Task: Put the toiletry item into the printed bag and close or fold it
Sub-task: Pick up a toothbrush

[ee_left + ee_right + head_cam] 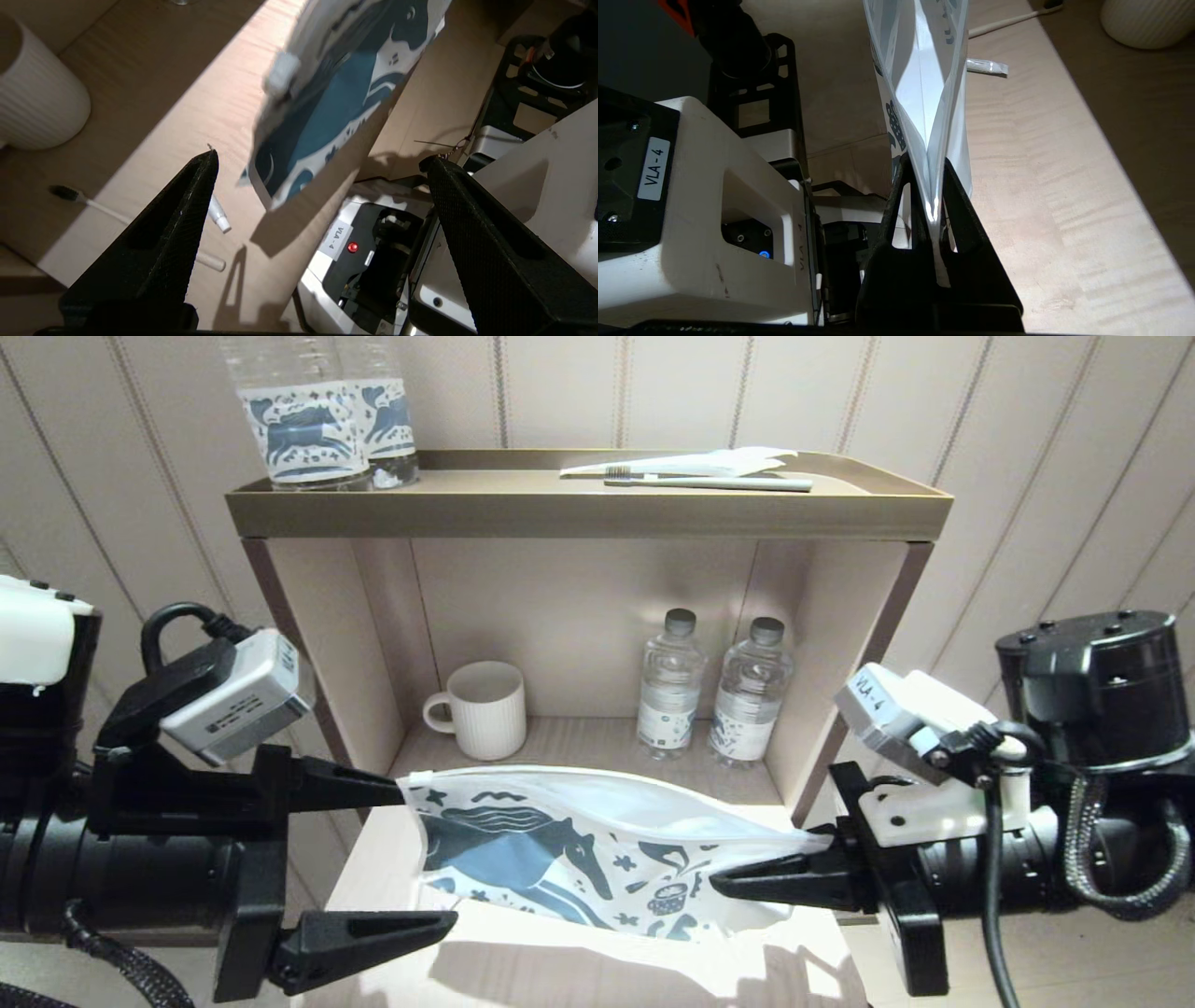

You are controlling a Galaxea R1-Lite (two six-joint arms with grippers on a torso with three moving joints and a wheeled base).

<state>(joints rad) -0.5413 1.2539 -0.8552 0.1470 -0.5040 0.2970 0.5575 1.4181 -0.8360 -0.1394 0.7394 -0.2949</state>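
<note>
Spread wide, the left gripper [411, 859] holds nothing: its upper finger [350, 784] reaches just up to the left top corner of the printed bag [560, 859], and its lower finger sits below and nearer, well apart from the other. In the left wrist view the bag hangs between and beyond the two fingers without either one pinching it.

Moving right, the bag hangs in the air above the light wooden table [653, 980], its blue horse facing the robot and its top edge sloping down toward the right.

Under the bag on the table lies the white toothbrush [91, 202] — its black bristle head points toward the ribbed white mug [481, 709], which stands in the open shelf compartment behind. It is outside the bag. Two small water bottles [714, 691] stand further right in the same compartment. On the shelf top are two clear bottles with horse labels [322, 420] at the left and a second toothbrush on a white wrapper [709, 481] at the right.

At the right, the right gripper [724, 885] is clamped tight on the bag's right corner — it alone carries the bag.
</note>
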